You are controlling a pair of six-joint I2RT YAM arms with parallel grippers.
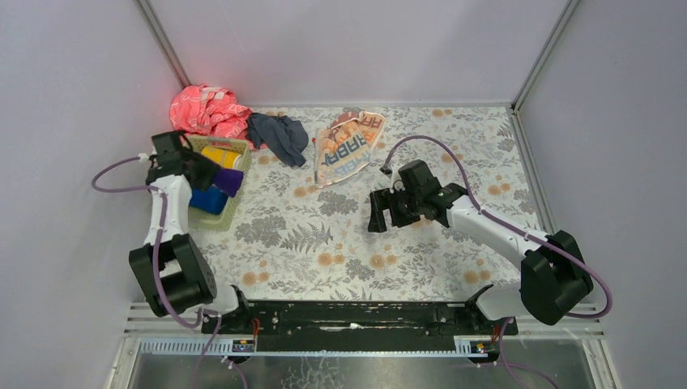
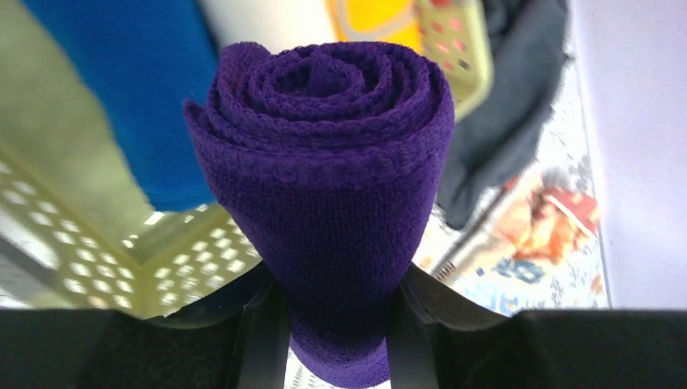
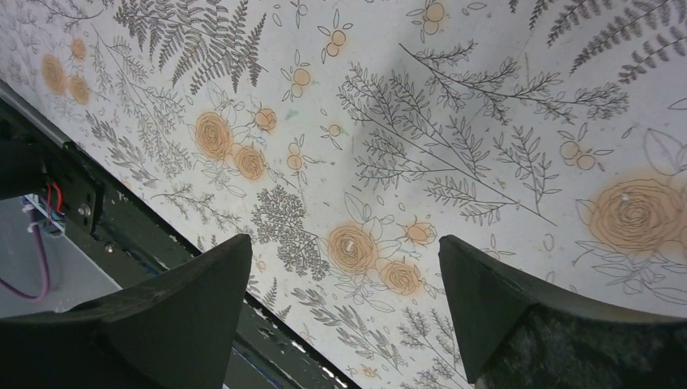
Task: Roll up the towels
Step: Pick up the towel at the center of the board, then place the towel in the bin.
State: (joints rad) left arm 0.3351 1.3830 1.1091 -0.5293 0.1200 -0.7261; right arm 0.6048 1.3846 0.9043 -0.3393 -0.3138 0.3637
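Observation:
My left gripper (image 1: 217, 174) is shut on a rolled purple towel (image 2: 324, 186), held over the green basket (image 1: 199, 219); the roll also shows in the top view (image 1: 229, 180). The basket holds a yellow roll (image 1: 220, 156) and a blue roll (image 1: 208, 200). The cream "RABBIT" towel (image 1: 348, 146) lies unrolled at the back middle. The dark grey-blue towel (image 1: 279, 136) lies crumpled beside the basket. My right gripper (image 1: 387, 212) is open and empty, hovering over the floral covering (image 3: 454, 105) mid-table.
A pink-red patterned cloth (image 1: 208, 109) is bunched at the back left corner behind the basket. Grey walls close in the back and sides. The black rail (image 1: 356, 316) runs along the near edge.

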